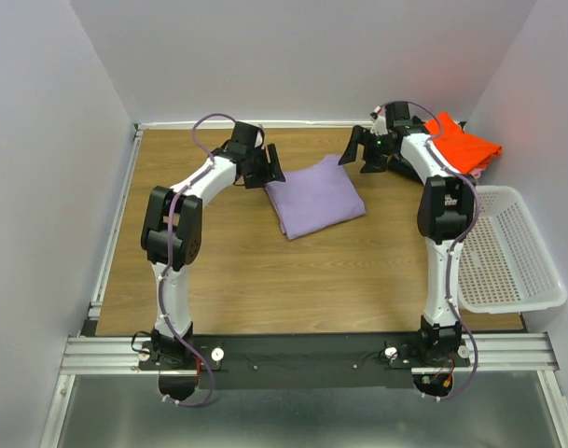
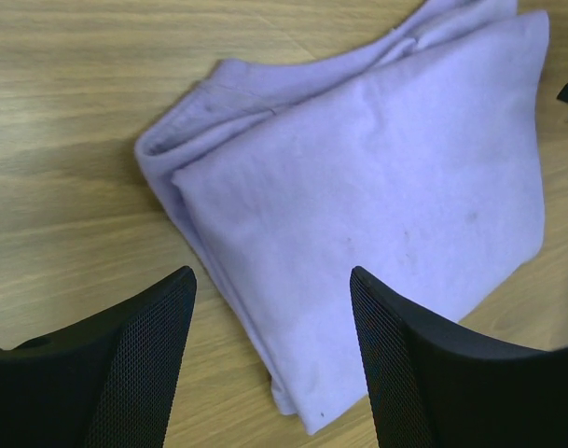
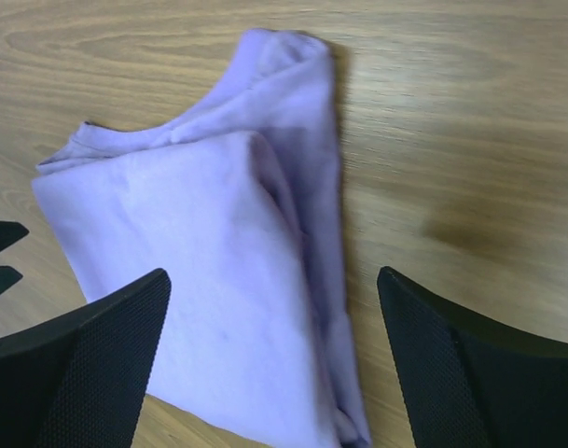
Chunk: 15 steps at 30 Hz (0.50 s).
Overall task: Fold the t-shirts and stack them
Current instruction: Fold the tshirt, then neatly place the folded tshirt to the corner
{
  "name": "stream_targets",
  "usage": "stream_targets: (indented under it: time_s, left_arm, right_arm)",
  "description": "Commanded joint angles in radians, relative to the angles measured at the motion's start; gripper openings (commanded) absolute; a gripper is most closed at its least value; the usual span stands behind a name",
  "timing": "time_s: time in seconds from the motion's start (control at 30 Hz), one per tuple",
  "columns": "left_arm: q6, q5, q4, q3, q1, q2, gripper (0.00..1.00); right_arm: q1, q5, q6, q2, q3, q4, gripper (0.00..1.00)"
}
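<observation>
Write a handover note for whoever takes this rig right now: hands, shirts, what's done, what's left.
Left hand: open, holding nothing, at the purple shirt's left edge.
Right hand: open, holding nothing, by the shirt's far right corner.
Purple shirt: folded and lying flat on the table, between the hands, not gripped.
Orange shirt: folded, on top in the far right corner; what lies under it is mostly hidden.
Done: the purple shirt looks fully folded.
Left: probably pick it up and stack it on the orange shirt.
</observation>
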Motion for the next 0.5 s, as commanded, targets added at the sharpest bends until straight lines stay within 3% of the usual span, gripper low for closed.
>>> stream_targets:
  time_s: [0.0, 0.47]
  left_arm:
    - [0.01, 0.023, -0.011, -0.022, -0.007, 0.008, 0.75]
    - [0.027, 0.003, -0.059, -0.016, -0.036, 0.091, 0.68]
  right_arm:
    - [-0.03, -0.023, -0.06, -0.057, -0.065, 0.004, 1.0]
    - [-0.039, -0.118, -0.103, -0.034, -0.154, 0.05, 1.0]
